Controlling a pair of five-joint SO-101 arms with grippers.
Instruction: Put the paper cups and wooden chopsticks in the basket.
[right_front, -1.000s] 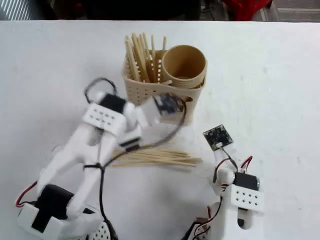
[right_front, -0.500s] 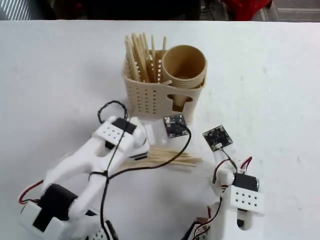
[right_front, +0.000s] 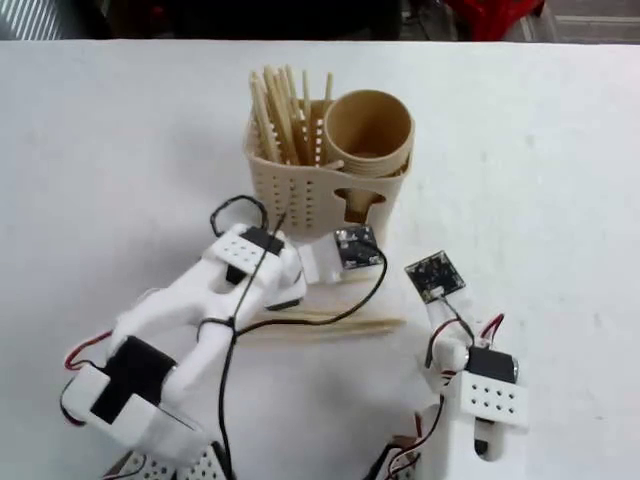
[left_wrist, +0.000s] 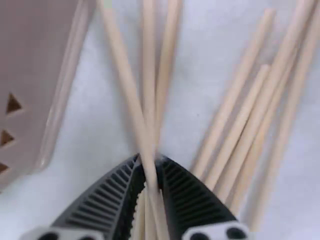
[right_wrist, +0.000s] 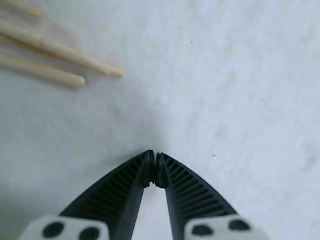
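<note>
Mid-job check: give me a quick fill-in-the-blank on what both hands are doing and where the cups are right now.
1. The left hand is ____ on a few chopsticks.
2. The right hand is shut over the bare table and holds ____.
3. The paper cups stand stacked ____ the basket.

Missing words: shut; nothing; inside

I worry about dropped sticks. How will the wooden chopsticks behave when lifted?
Probably stiff: the chopsticks in the left gripper run straight. Likely light, being thin. Held at one narrow spot, they may pivot or slip; they look round and smooth.
</note>
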